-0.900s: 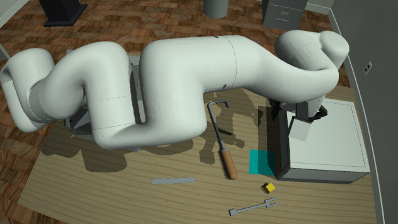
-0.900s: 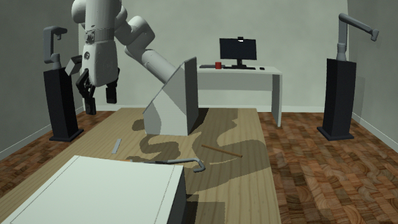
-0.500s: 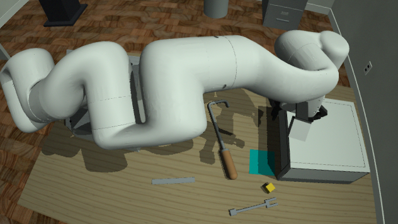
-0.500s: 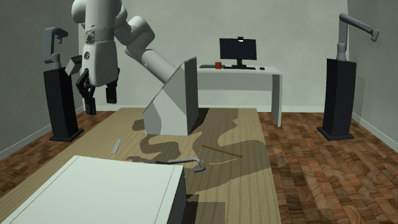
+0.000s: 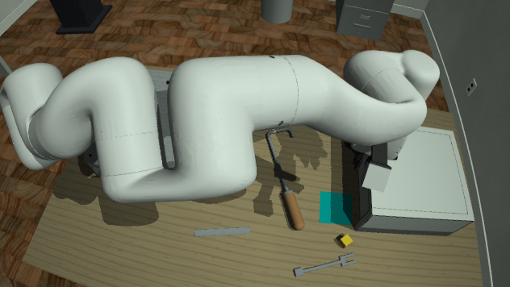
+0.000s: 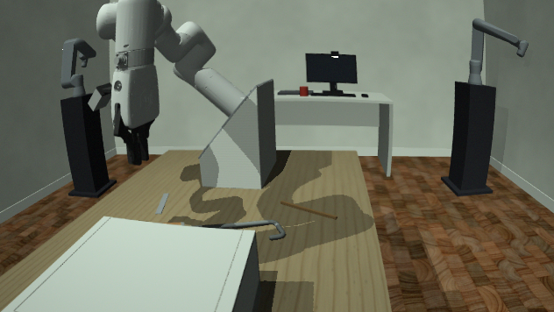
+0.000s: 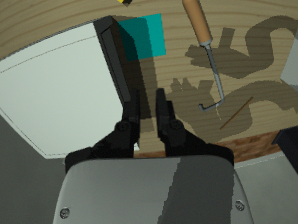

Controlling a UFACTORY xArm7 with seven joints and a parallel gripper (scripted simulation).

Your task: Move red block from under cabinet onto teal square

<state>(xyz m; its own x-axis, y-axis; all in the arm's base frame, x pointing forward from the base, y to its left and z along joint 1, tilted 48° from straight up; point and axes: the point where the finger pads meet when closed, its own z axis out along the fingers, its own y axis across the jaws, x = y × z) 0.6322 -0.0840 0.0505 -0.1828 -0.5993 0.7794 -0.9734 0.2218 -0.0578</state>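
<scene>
One smooth white arm (image 5: 214,121), thick rounded links, folded in an S across a pale striped-grain wooden table (image 5: 121,250). At 3 o'clock of the table in the top view, a boxy grey cabinet (image 5: 428,173) with a flat off-white top and a thin inset line along its edges. Above the cabinet's 9 o'clock edge, the black gripper (image 7: 147,96), clear of the top, angular fingers drawn nearly together on nothing, only a narrow slit between. Flat on the table against the cabinet's dark 9 o'clock side, the teal square (image 5: 335,207), half in shadow, nothing on it. Red block hidden in every view; no telling where under the cabinet. At 9 o'clock of the square, a hooked grey metal rod with a rounded wooden handle (image 5: 294,211). At 6 o'clock of the table, a flat grey bar (image 5: 222,231) and a slim grey forked tool (image 5: 324,265). Just at 5 o'clock of the square, a small yellow cube (image 5: 344,240).
</scene>
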